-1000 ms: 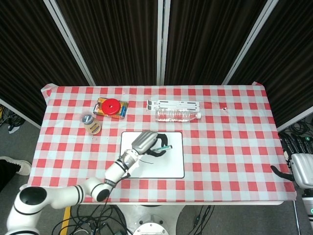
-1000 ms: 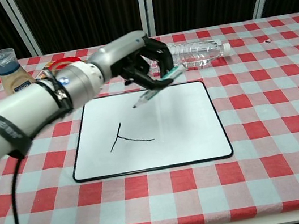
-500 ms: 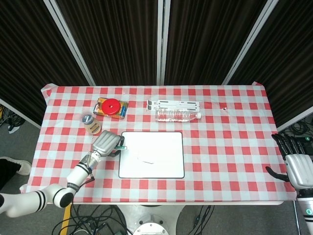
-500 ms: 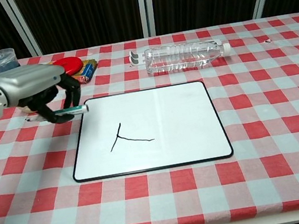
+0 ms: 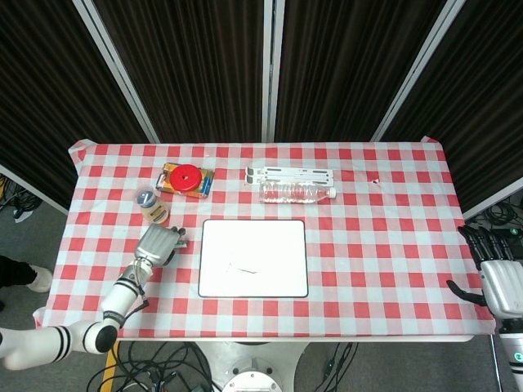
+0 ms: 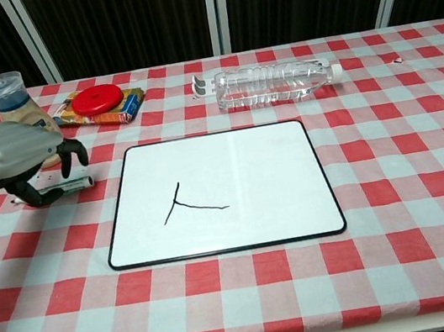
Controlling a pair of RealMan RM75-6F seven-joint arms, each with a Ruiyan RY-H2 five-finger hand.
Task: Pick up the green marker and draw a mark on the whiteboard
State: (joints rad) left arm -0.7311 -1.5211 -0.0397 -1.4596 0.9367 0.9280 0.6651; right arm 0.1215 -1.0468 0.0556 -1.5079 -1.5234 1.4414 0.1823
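Observation:
The green marker (image 6: 68, 187) lies almost flat on the tablecloth just left of the whiteboard (image 6: 248, 170). My left hand (image 6: 21, 161) curls over the marker and has let go of it; in the head view the left hand (image 5: 159, 243) sits beside the whiteboard (image 5: 261, 245). A black angled mark (image 6: 185, 209) shows on the board's left half. My right hand (image 5: 500, 282) hangs off the table's right edge with fingers spread and nothing in it.
A clear water bottle (image 6: 276, 82) lies behind the board. A red lid on an orange pack (image 6: 97, 99) and a small lidded jar (image 6: 10, 99) stand at the back left, close to my left hand. A white rack (image 5: 290, 173) lies behind the bottle.
My left hand carried the marker from over the board's top leftward off the board and lowered it to the tablecloth. The mark on the board is unchanged. The right hand barely moved.

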